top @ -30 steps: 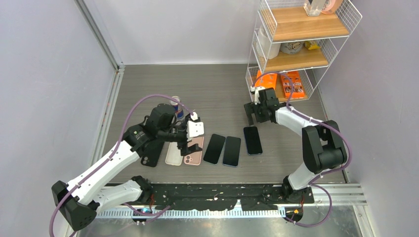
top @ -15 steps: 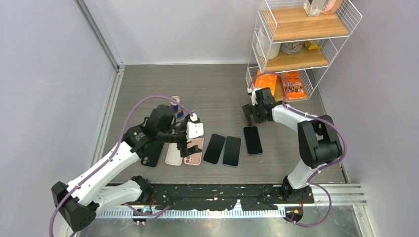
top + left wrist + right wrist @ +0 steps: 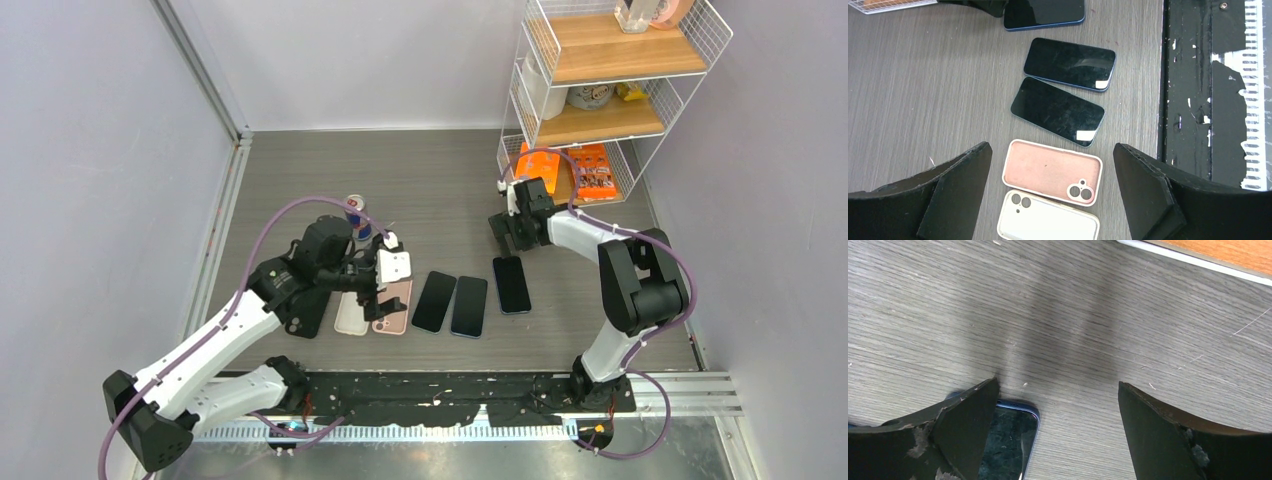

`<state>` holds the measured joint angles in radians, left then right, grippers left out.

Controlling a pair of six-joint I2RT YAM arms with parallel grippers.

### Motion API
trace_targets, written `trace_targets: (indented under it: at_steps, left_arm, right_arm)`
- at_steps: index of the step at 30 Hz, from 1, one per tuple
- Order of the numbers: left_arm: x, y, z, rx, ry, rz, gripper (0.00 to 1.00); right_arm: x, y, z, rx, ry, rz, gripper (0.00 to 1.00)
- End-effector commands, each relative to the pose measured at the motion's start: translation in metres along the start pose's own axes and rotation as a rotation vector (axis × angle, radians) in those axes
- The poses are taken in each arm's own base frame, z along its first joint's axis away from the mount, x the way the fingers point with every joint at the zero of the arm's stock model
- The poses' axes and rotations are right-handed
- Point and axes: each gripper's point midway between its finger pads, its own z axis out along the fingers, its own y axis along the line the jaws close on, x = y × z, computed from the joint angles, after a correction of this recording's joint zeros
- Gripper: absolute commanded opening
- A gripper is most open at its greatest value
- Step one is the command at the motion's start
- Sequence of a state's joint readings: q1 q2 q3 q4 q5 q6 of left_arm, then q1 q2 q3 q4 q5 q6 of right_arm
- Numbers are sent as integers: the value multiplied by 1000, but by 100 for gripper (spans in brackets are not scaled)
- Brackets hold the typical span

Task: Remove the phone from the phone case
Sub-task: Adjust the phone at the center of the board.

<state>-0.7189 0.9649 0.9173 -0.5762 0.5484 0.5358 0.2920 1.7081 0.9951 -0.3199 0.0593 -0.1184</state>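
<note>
left fingers (image 3: 955, 192) wide, unmoved over pink case (image 3: 1050, 171) | right fingers (image 3: 1160, 437) wide, edged left above phone (image 3: 1013, 450)

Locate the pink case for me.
Top view, left of centre: the pink case lies flat on the table under the open left pincer, between the white case and the nearest dark phone.
</note>
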Motion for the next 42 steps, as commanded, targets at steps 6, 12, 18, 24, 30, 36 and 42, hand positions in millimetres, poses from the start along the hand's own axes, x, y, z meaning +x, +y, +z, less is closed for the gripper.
trace_targets:
  at_steps: [6, 12, 18, 24, 30, 36, 42]
  left_arm:
    - [-8, 4, -4, -34, -39, 42, 96]
    - [-8, 4, -5, -35, -42, 46, 97]
    - [-8, 3, -5, -32, -44, 46, 98]
    - [-8, 3, -5, -30, -47, 46, 98]
    - [-7, 2, -5, -28, -45, 43, 99]
    - [-4, 2, -4, -32, -39, 41, 99]
    - [-3, 4, -4, -39, -33, 40, 99]
  right_arm:
    - [4, -8, -11, 38, 28, -62, 95]
    - [15, -13, -20, 60, 42, -91, 95]
    - [26, -15, -28, 65, 56, -113, 94]
    - [34, -12, -36, 49, 65, -122, 94]
    - [43, -6, -42, 29, 81, -146, 93]
    - [46, 5, -46, -1, 78, -177, 93]
    - [46, 14, -49, -30, 71, -194, 93]
